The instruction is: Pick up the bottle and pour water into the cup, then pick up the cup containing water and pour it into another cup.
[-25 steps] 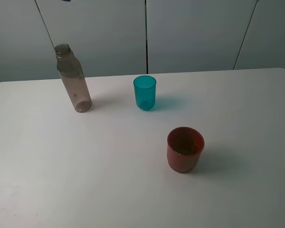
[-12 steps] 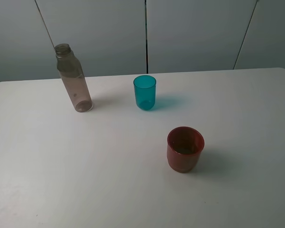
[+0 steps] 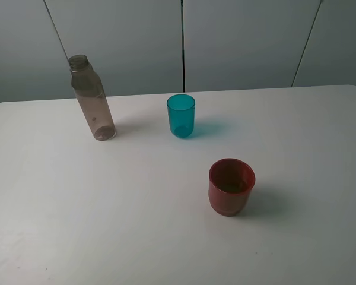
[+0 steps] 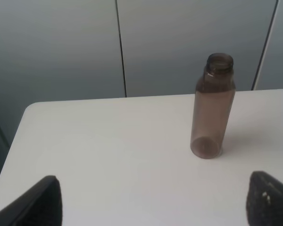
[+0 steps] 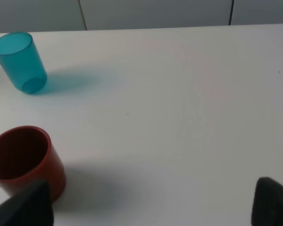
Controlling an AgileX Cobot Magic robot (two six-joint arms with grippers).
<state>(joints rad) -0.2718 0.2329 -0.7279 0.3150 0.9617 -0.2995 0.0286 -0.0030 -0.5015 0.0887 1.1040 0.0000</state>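
The bottle (image 3: 92, 100) stood upright at the upper left of the white desk (image 3: 107, 225), straight ahead of my left pincer (image 4: 153, 205), which gaped wide and empty. The teal cup (image 3: 181, 116) sat center frame, the red cup (image 3: 231, 186) lower right, just beside my right pincer (image 5: 151, 207), also open. I judged the left arm nearer.

We are holding our left black two-fingered gripper (image 4: 153, 200) spread wide, fingertips (image 4: 42, 200) showing at seven and five o'clock. Our right black two-fingered gripper (image 5: 151, 202) is likewise gaping, holding nothing.
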